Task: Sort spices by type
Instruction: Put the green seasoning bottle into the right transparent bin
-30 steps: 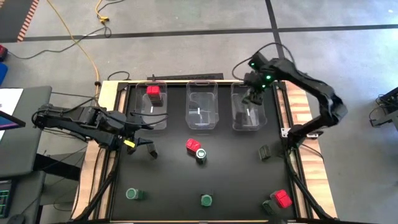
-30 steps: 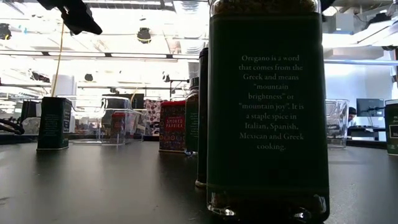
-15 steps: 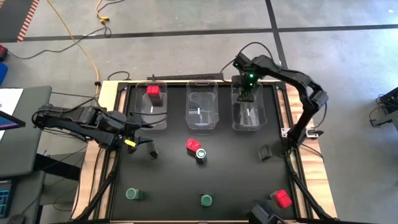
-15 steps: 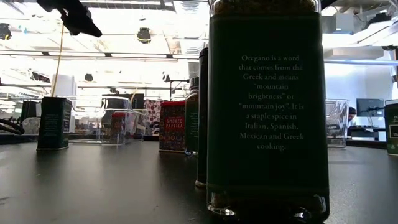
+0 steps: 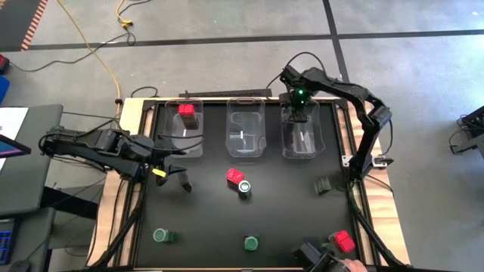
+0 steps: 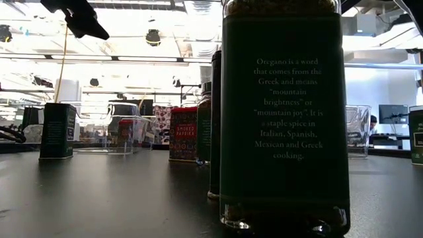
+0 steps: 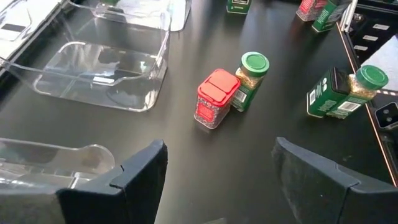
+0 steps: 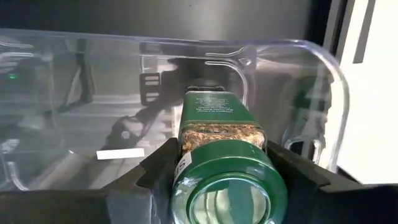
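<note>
My right gripper is over the far end of the right clear bin, shut on a green-lidded spice jar. My left gripper is open and empty, high over the table's left side; in its wrist view its fingers point toward a red-topped jar and a green-lidded jar standing side by side at mid-table. A red-topped container sits in the left bin. Green-lidded jars, a dark container and a red-topped one stand on the table. My right gripper pinches the green-lidded jar between its two fingers, one on each side of the glass body just below the lid. The jar lies along the fingers, lid toward the wrist, base pointing into the bin. Whether the base touches the bin, I cannot tell.
The middle clear bin stands between the left and right bins along the far edge. A tall oregano jar stands right before the low camera. A dark thing and what seems a hand show at the near right edge.
My right gripper, with the green-lidded jar, has shifted a little toward the table's left over the right bin's far end, and its arm has folded in toward the far edge. The dark thing at the near right edge has moved leftward, away from the red-topped container.
</note>
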`<state>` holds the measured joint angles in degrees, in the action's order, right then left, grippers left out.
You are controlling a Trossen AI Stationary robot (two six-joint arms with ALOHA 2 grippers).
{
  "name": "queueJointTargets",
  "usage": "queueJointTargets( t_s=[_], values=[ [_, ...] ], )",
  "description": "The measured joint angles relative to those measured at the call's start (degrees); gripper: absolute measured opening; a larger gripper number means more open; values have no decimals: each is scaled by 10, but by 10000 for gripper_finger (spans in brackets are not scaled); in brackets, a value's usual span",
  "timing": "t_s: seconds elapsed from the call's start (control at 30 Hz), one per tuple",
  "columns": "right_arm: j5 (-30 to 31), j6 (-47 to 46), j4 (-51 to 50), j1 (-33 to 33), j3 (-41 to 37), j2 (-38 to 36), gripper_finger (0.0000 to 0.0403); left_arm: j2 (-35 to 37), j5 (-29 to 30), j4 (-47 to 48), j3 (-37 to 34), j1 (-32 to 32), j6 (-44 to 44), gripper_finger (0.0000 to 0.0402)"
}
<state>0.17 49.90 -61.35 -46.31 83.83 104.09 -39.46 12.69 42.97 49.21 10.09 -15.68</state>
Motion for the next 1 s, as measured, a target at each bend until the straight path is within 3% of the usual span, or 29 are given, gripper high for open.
queueJointTargets(
  t_s=[0.33, 0.5, 0.8, 1.0],
  values=[
    [0, 1, 12, -4, 0, 2, 219, 0, 0, 0, 0, 0, -15, 277],
    [0, -3, 12, -2, 0, 2, 244, 0, 0, 0, 0, 0, -16, 277],
    [-1, -5, 1, -2, 0, 2, 234, 0, 0, 0, 0, 0, -21, 277],
    [-2, -53, 19, -2, 0, 2, 247, 0, 0, 0, 0, 0, -21, 277]
  ],
)
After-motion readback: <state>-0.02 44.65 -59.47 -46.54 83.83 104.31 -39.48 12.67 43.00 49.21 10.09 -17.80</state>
